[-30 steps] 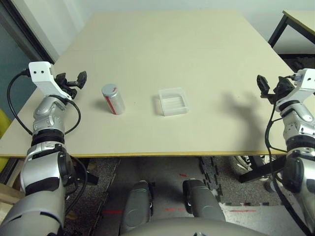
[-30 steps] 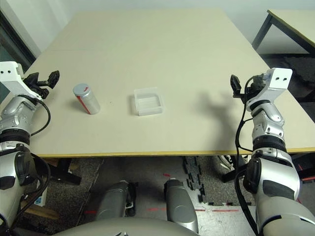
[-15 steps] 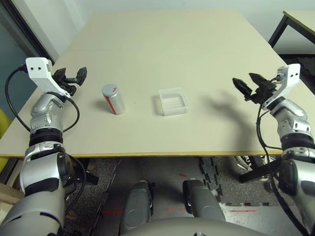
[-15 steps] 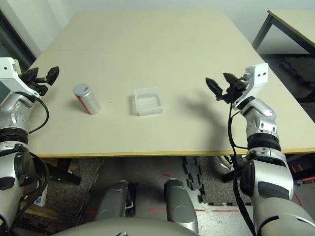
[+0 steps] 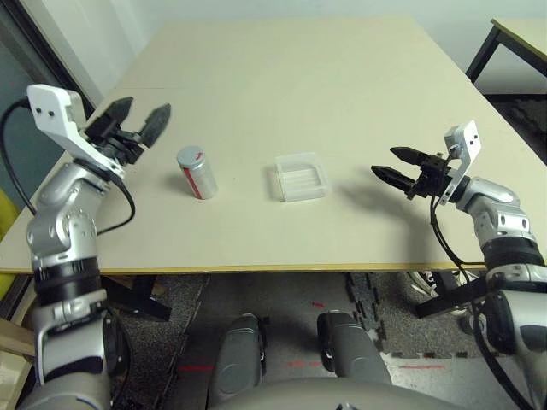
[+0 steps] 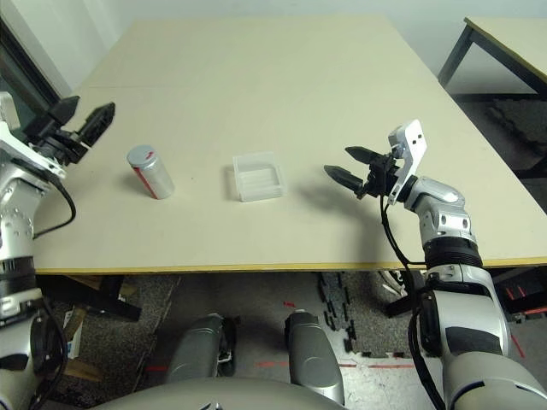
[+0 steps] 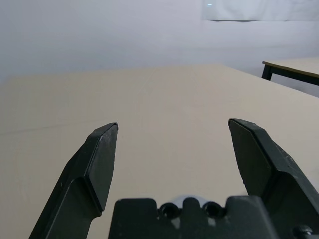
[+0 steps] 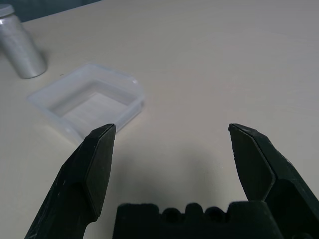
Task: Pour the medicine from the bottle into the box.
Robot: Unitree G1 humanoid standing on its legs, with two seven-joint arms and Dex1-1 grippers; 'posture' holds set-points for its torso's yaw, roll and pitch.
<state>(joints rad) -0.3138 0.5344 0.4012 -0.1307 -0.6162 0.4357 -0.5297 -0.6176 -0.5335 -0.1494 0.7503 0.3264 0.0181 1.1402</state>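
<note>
The bottle, silver-grey with a red stripe, stands upright on the table's left half. The clear square box lies to its right, near the middle, and looks empty. My left gripper hovers open above the table, left of the bottle and a little behind it, apart from it. My right gripper is open too, hanging right of the box with its fingers pointing toward it. The right wrist view shows the box ahead of the open fingers, with the bottle beyond it.
The beige table stretches far back behind both objects. A second table's corner with black legs stands at the back right. The front edge runs close below the box and bottle.
My right gripper has swung in from the table's right edge toward the box, fingers turning to face it. My left gripper has lifted and shifted slightly toward the bottle. Bottle and box have not moved.
</note>
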